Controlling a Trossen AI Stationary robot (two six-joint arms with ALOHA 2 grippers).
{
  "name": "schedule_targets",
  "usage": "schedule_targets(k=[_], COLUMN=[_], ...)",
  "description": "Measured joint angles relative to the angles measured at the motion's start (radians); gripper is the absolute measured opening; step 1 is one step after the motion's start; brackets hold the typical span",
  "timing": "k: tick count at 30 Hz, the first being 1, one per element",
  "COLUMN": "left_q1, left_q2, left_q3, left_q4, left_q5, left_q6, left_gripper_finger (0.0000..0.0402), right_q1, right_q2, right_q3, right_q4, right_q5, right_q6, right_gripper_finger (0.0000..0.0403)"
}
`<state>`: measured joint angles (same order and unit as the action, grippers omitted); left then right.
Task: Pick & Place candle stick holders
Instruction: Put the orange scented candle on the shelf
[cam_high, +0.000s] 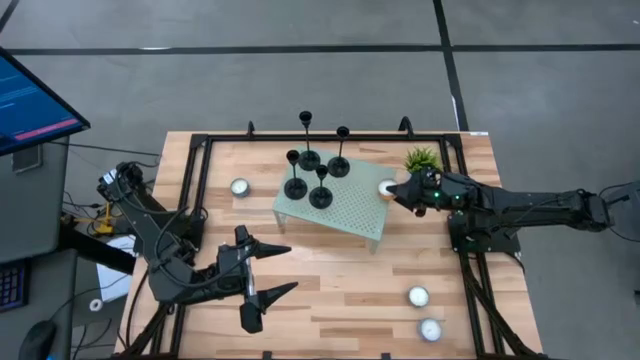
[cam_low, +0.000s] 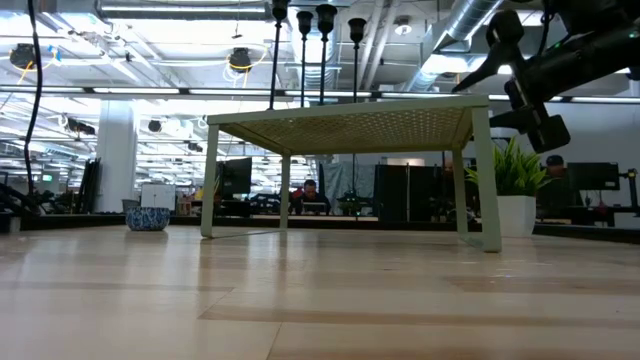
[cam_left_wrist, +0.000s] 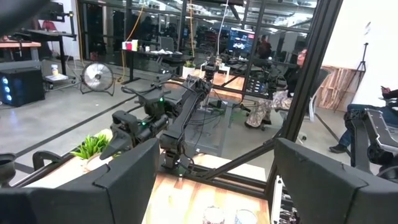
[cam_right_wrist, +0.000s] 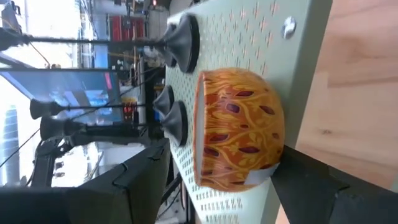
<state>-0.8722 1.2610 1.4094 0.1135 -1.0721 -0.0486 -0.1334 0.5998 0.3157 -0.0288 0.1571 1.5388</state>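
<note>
Four black candle stick holders (cam_high: 318, 175) stand by their disc bases on a pale green perforated stand (cam_high: 350, 215). In the low view their stems (cam_low: 325, 55) rise above the stand's top, and four bases (cam_right_wrist: 177, 121) show in the right wrist view. My right gripper (cam_high: 398, 192) reaches level to the stand's far right corner. It is open, one finger above and one below a small orange patterned bowl (cam_right_wrist: 236, 127) that sits on the stand's top. My left gripper (cam_high: 272, 272) hangs open and empty over the table's near left. My right gripper has its two fingers on either side of the orange bowl, coming level from the table's right side. The lower finger (cam_right_wrist: 308, 177) lies close to the bowl's base edge (cam_right_wrist: 273, 158). Whether either finger touches the bowl, I cannot tell.
A small green potted plant (cam_high: 422, 160) stands just behind my right gripper. Tealights lie on the wood at the far left (cam_high: 240, 187) and near right (cam_high: 418, 296), (cam_high: 430, 329). A black frame (cam_high: 200, 170) borders the table.
</note>
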Motion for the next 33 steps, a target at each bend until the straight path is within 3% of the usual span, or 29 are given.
schedule_targets(k=[12, 20, 26, 33], left_q1=[0.000, 0.000, 0.000, -0.020], left_q2=[0.000, 0.000, 0.000, -0.011], left_q3=[0.000, 0.000, 0.000, -0.001], left_q4=[0.000, 0.000, 0.000, -0.001], left_q5=[0.000, 0.000, 0.000, -0.055], left_q6=[0.000, 0.000, 0.000, 0.019], left_gripper_finger=[0.0318, 0.0318, 0.0318, 0.0316], right_q1=[0.000, -0.014, -0.004, 0.024], right_q2=[-0.005, 0.014, 0.042, 0.028], right_q3=[0.043, 0.109, 0.118, 0.261], right_q4=[-0.005, -0.184, -0.160, -0.300], right_q5=[-0.062, -0.112, -0.149, -0.276], right_q6=[0.025, -0.009, -0.022, -0.131], right_gripper_finger=[0.0255, 0.0255, 0.0255, 0.0255])
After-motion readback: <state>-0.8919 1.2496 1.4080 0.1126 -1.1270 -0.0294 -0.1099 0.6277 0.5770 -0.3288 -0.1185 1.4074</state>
